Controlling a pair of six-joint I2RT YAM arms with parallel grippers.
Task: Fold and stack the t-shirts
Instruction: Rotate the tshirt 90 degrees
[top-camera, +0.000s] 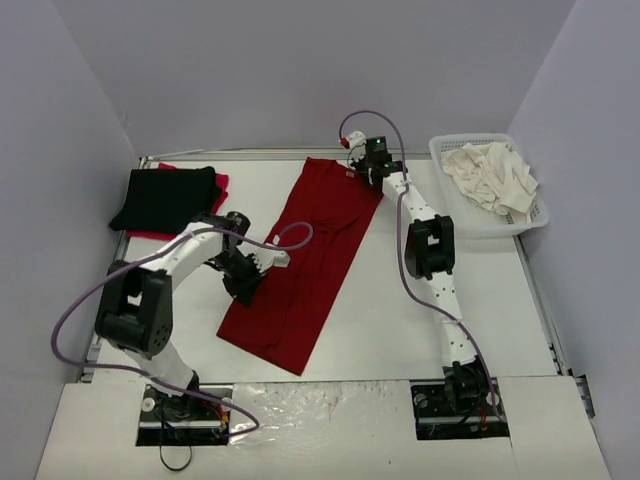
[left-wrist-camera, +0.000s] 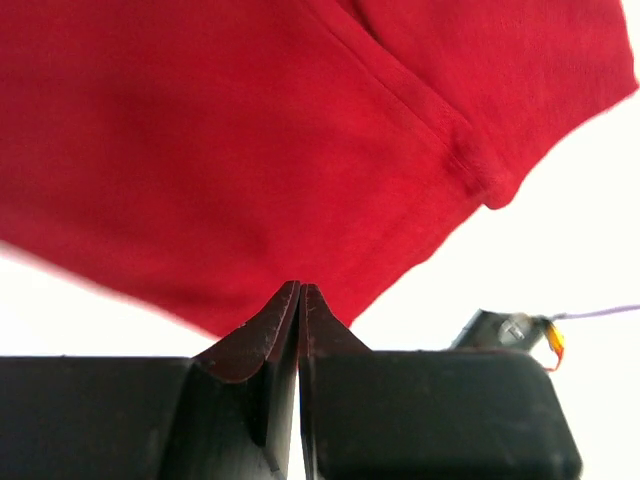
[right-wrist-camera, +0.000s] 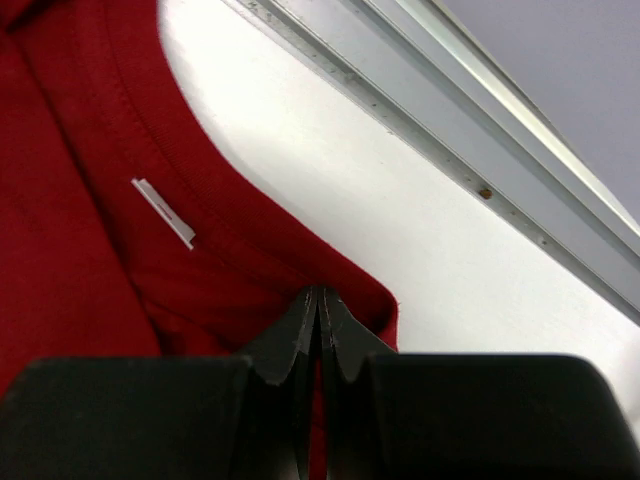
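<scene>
Your right claw (right-wrist-camera: 318, 295) is shut tight on the dark red t-shirt (top-camera: 310, 250) at its collar corner; the small white label (right-wrist-camera: 165, 212) sits just left of the tips. Your left claw (left-wrist-camera: 301, 290) is shut too; its tips meet the shirt's edge and may be pinching it, but that is hard to see. Out past that claw a black t-shirt (top-camera: 165, 198) lies on a bright red t-shirt (top-camera: 221, 182); cream t-shirts (top-camera: 490, 175) fill the basket (top-camera: 445, 150) beside your right claw.

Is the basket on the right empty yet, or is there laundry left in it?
Not empty: crumpled cream-white cloth lies heaped inside the basket; how many shirts, cannot tell.
</scene>
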